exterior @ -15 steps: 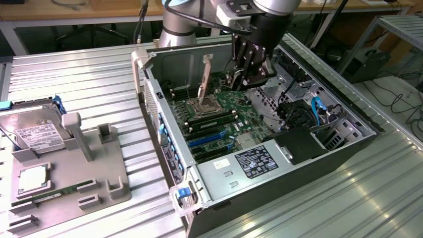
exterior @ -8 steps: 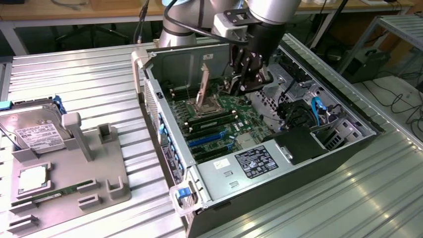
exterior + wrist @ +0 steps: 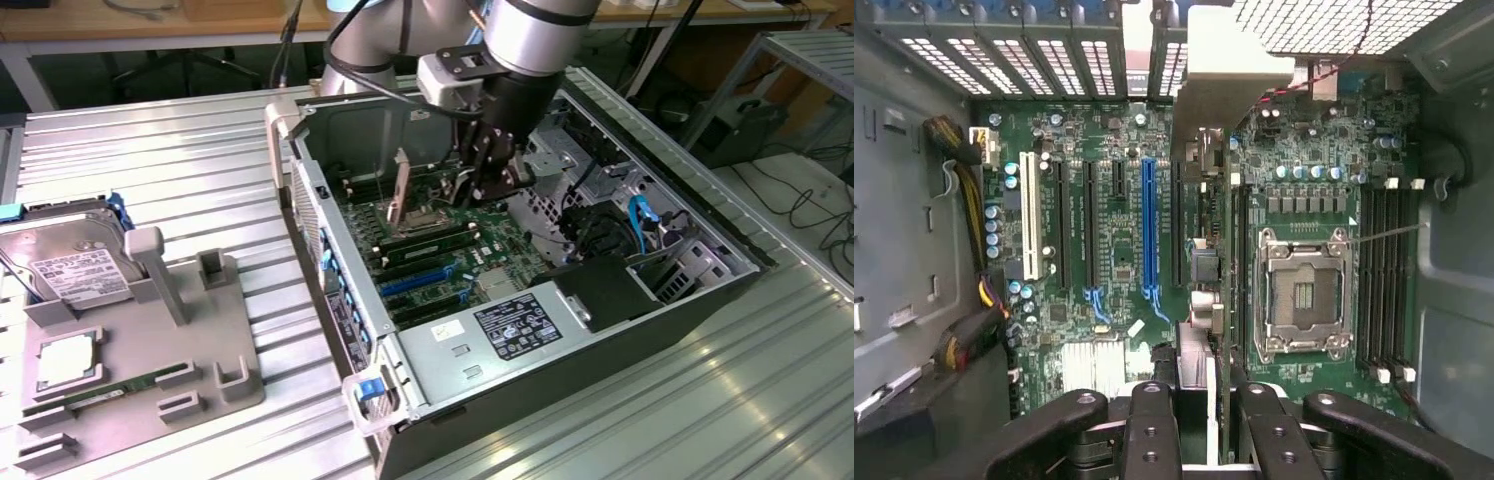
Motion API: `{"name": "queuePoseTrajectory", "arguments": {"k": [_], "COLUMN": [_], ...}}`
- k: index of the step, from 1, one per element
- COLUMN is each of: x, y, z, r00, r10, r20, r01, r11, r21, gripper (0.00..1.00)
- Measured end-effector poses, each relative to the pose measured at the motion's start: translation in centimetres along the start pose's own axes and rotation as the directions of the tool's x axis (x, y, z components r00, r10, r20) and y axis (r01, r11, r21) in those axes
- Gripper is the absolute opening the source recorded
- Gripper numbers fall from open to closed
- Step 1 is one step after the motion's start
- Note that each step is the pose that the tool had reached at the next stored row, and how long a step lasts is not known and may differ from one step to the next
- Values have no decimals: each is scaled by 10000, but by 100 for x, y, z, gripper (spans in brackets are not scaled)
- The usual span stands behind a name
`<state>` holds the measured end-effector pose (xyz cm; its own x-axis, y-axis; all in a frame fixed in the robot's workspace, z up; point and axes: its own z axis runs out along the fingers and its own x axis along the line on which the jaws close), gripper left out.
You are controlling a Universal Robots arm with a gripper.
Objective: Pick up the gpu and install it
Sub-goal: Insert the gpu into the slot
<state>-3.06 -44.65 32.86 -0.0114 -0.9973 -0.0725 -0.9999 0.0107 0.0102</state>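
Note:
The gpu point(image 3: 1206, 270) appears edge-on in the wrist view, as a thin dark card running away from my fingers. Its silvery bracket point(image 3: 1229, 70) is at the far end, by the case's rear slot openings. My gripper point(image 3: 1199, 430) is shut on the card's near end, one black finger on each side. The card stands over the motherboard between the blue slot point(image 3: 1148, 225) and the CPU socket point(image 3: 1302, 295). Whether its edge touches a slot is hidden. In the exterior view my gripper point(image 3: 483, 185) reaches down into the open computer case point(image 3: 340, 300).
Inside the case are a white slot point(image 3: 1032, 215), cable bundles point(image 3: 974, 330) and the power supply point(image 3: 514, 330). At the exterior view's left, a grey fixture point(image 3: 227, 350) holds a hard drive point(image 3: 74, 265), a green memory stick point(image 3: 114, 392) and a CPU point(image 3: 64, 360).

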Motion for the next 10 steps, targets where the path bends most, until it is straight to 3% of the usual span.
{"name": "queuePoseTrajectory", "arguments": {"k": [2, 6, 10], "x": [1, 7, 16], "y": [46, 54, 53], "z": [39, 85, 105], "r00": [10000, 10000, 9999], "r10": [0, 0, 0], "r20": [1, -2, -117], "r01": [0, 0, 0], "r11": [10000, 10000, 10000], "r21": [1, -1, 1], "gripper": [28, 28, 28]}}
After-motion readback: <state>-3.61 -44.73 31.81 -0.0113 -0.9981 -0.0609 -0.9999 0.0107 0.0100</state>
